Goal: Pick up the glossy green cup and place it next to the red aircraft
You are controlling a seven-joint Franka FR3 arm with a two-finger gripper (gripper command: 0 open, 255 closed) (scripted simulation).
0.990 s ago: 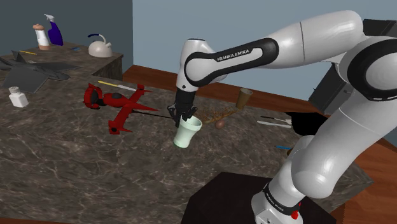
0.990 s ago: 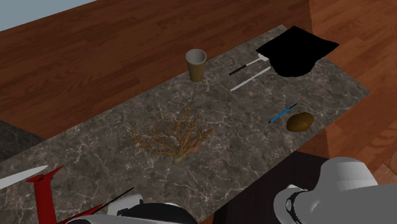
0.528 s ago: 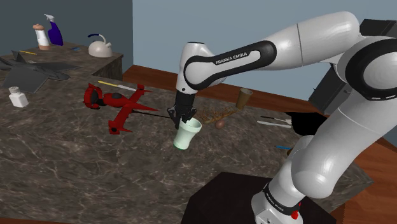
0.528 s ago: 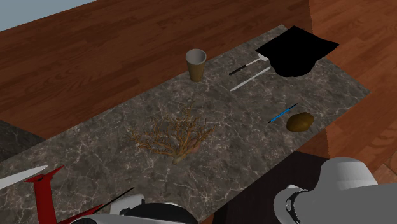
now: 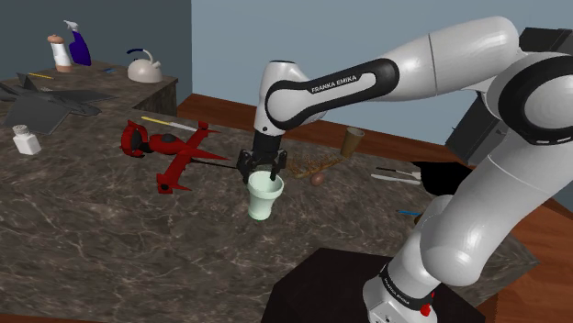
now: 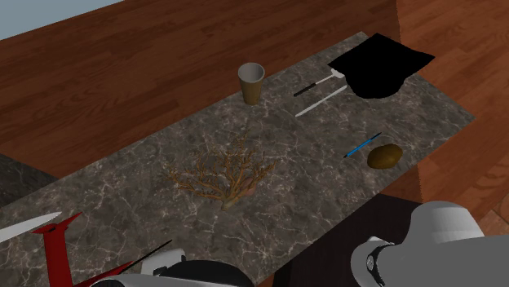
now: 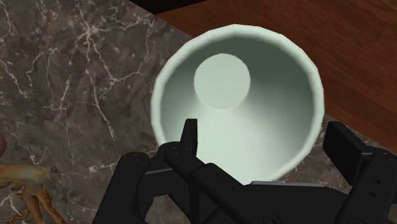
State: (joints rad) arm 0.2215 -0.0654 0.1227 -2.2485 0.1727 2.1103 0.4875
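Pale green cup [image 5: 263, 198] stands upright on the desk [image 5: 110, 239] near the red aircraft [image 5: 170, 151], not touching it. We see the pincer [image 5: 263, 172] spread open astride the rim, grasping nothing. We judge placement nearly complete; next comes a straight lift clear of the rim.

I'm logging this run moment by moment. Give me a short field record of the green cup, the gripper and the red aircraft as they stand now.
cup: pale green, upright, seemingly standing on the marbled table
gripper: open, right above the cup, one finger inside the rim, one outside
held: no
red aircraft: lying on the table to the shoulder view's left of the cup, not touching it
nearby: brown branch piece, tan cup
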